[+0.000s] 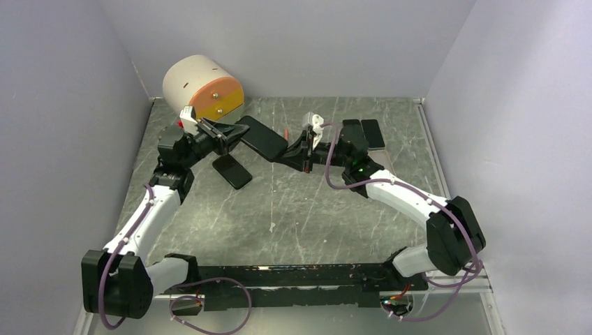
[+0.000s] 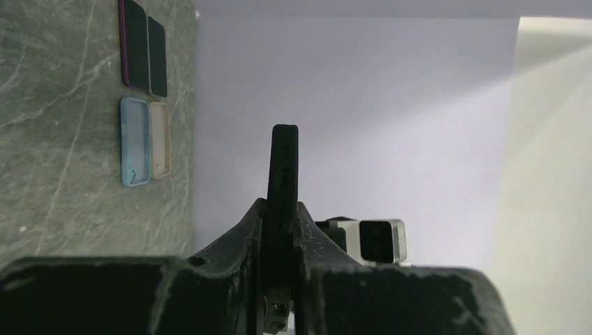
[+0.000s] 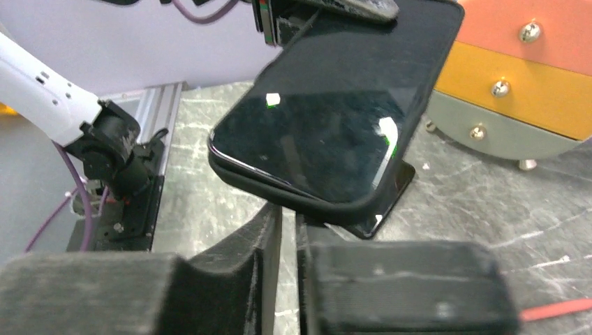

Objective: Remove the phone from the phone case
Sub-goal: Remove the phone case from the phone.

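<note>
Peeling looks begun: right pincer [image 3: 287, 218] is pinched almost shut under the case [image 3: 279, 190] rim, hold uncertain. The phone [image 3: 328, 112] hangs above the surface [image 1: 307, 209] near its back edge, with the left pincer [image 2: 281, 209] clamping its far end. Next, pry the rim off.

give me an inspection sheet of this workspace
surface: grey marbled table
job's things: cased phone held in the air between the tools
clutter: black slab below it; round drawer unit; dark pair, blue case and beige case on the table's right side
grippers: left tool shut on phone's end; right tool nearly closed at its other edge, hold unclear
cables: purple cables along both arms
surroundings: plain walls on three sides
</note>
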### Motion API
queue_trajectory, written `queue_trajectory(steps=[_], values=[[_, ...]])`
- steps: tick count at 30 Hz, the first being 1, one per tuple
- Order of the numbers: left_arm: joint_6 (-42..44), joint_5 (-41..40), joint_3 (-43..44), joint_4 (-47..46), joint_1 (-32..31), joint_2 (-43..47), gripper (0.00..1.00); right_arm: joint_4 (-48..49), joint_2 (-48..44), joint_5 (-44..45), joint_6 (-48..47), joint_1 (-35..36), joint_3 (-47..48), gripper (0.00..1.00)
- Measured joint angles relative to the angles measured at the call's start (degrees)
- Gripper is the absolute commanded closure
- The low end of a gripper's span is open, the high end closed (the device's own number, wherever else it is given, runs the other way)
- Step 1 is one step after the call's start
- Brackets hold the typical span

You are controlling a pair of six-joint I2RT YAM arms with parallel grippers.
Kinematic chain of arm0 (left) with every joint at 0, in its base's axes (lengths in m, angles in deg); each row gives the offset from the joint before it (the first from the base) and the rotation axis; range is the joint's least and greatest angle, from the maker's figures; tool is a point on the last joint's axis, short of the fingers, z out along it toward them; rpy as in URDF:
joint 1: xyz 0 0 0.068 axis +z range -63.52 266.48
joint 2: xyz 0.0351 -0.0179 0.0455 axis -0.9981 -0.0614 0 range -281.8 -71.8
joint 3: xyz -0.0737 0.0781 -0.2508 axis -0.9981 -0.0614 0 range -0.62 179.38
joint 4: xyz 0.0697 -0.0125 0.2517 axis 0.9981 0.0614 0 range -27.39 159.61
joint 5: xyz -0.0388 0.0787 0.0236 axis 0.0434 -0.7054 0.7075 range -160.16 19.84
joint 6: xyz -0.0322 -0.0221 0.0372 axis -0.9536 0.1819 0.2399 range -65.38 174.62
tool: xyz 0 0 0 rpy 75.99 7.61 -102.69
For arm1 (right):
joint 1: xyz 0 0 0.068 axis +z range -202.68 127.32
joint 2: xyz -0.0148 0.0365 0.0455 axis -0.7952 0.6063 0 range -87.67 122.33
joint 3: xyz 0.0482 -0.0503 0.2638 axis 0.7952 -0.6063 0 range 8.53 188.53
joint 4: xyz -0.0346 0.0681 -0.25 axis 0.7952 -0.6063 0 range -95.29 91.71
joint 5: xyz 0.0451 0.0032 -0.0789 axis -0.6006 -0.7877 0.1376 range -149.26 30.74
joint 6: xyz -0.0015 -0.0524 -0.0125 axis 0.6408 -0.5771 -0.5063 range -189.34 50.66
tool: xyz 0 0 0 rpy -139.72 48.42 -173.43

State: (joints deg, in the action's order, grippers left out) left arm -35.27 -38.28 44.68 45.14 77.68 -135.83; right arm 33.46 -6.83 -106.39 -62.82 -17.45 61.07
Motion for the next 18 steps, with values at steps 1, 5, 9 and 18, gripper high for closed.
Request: queue_trajectory(steps=[1, 5, 9, 18], values=[[0.96, 1.29, 0.00, 0.00, 0.72, 0.00, 0.97, -1.03, -0.13, -0.35, -0.55, -0.22, 0.00, 0.71], [6.45, 6.86, 1.09, 1.22, 3.08, -0.15, 0.98, -6.05, -1.92, -2.03, -2.21, -1.90, 0.00, 0.50], [15.80, 12.81, 5.97, 4.42, 4.15, -1.66, 0.97, -12.63, -5.11, -4.11, -5.03, -2.84, 0.13, 0.39], [39.89, 23.12, 15.28, 16.72, 4.17, -3.10, 0.97, -24.35, -6.21, -9.03, -7.98, -1.95, 5.42, 0.33]])
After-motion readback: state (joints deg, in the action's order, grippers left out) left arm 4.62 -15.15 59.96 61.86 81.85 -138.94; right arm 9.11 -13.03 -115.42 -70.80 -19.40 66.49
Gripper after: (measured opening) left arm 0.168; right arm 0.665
